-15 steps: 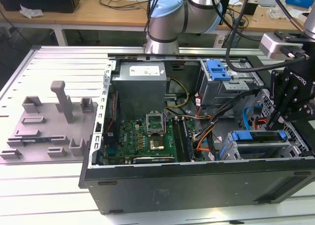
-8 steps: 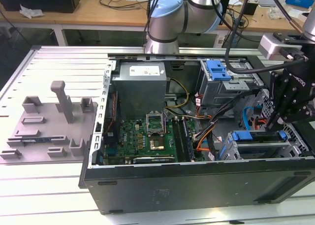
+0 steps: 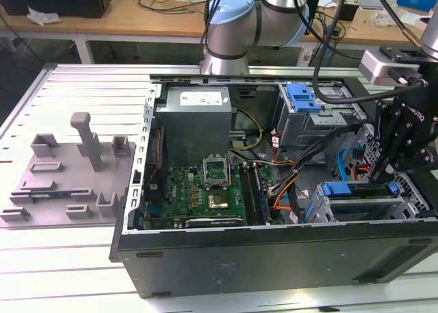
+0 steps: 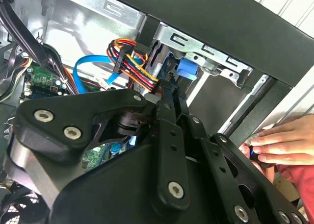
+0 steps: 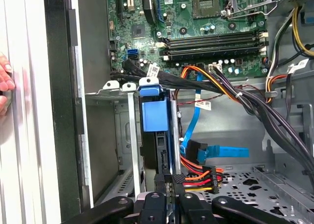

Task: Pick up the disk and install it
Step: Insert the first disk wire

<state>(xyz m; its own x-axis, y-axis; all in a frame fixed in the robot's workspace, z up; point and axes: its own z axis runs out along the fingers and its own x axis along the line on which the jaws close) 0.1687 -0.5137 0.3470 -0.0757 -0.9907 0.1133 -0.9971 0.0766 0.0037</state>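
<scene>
Black gripper (image 5: pixel 167 204) linkage crowds the near edge of both wrist views, its fingers (image 4: pixel 169 94) pinched together on the rear edge of the disk (image 5: pixel 156 131). So the gripper is clenched on the drive. The disk stands on edge in its blue bracket, slotted into the metal drive cage (image 5: pixel 125 136) at the front corner of the open PC case (image 3: pixel 274 258). In the exterior view that cage sits at the view's right, with the blue bracket's top (image 3: pixel 356 188) showing under the arm's black wrist housing (image 3: pixel 407 131).

Lots of clutter around it:
- a bundle of orange, red and yellow power wires (image 5: pixel 196 177) hangs right beside the gripper, close to the disk's connector end
- a flat blue data cable (image 5: pixel 216 151) loops just behind it
- thick black cables (image 5: pixel 255 106) run across above the cage from the motherboard (image 5: pixel 196 18)

A person's hand (image 4: pixel 284 145) is over the table beyond the case wall next to the cage, fingertips also visible at the edge of the first wrist view. Farther off in the exterior view, a grey fixture tray (image 3: pixel 68 176) lies on the desk (image 3: pixel 68 272) at the view's left, right beside the case.
</scene>
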